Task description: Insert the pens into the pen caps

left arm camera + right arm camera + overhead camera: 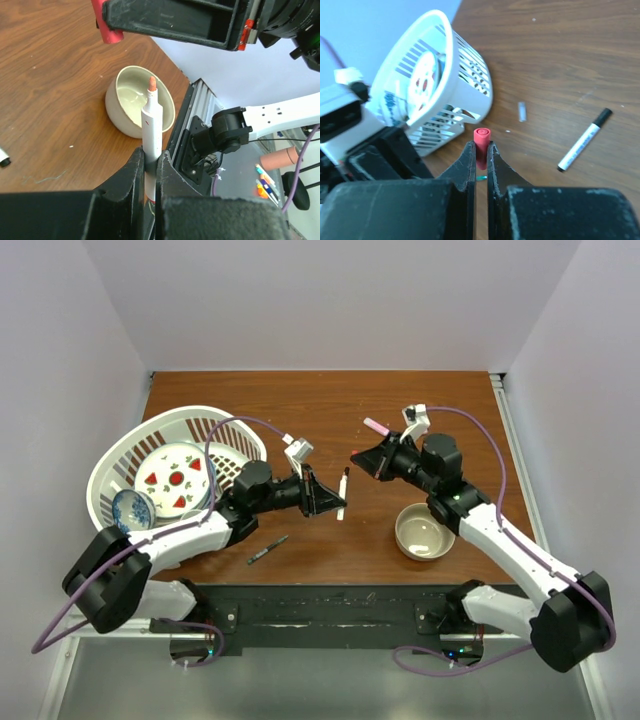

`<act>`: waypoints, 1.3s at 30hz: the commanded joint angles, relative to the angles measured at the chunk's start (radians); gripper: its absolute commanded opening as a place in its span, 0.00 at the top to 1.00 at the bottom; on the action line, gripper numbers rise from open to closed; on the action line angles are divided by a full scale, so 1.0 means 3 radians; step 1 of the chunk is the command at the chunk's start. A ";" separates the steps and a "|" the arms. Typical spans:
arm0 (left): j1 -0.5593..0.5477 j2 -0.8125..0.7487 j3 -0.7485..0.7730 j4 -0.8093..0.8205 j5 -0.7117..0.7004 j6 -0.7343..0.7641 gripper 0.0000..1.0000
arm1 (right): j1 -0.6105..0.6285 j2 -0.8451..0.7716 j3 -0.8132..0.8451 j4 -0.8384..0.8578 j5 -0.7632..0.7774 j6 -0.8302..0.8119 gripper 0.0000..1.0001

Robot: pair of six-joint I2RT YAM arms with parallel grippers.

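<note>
My left gripper [150, 156] is shut on a white-barrelled pen [151, 125] whose uncapped orange-red tip [152, 84] points up and away. My right gripper [480, 150] is shut on a short red pen cap [481, 144], seen again from the left wrist [107, 30]. In the top view the two grippers [338, 507] [356, 460] face each other over the table's middle, a short gap apart. Between them lies a second white pen with a black end [344, 492] [582, 147]. A thin dark pen [268, 549] lies near the front, and a pink pen [377, 426] farther back.
A white slatted basket [215, 425] at the left holds a strawberry plate [175, 478] and a blue bowl [132, 508]. A cream bowl [402, 532] [120, 116] sits front right. A small pale stub [522, 111] lies on the wood near the basket.
</note>
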 commanded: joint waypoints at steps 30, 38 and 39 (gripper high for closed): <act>0.0038 0.0104 0.0045 0.0430 0.0275 -0.0126 1.00 | 0.0221 -0.0446 -0.0254 0.0241 -0.0273 0.0112 1.00; 0.0043 0.0104 0.0050 0.0502 0.0300 -0.0167 1.00 | 0.0318 -0.0487 -0.0320 0.0149 -0.0155 0.0031 1.00; 0.0048 0.0099 0.0050 0.0502 0.0295 -0.0167 1.00 | 0.0324 -0.0487 -0.0331 0.0138 -0.0120 0.0005 1.00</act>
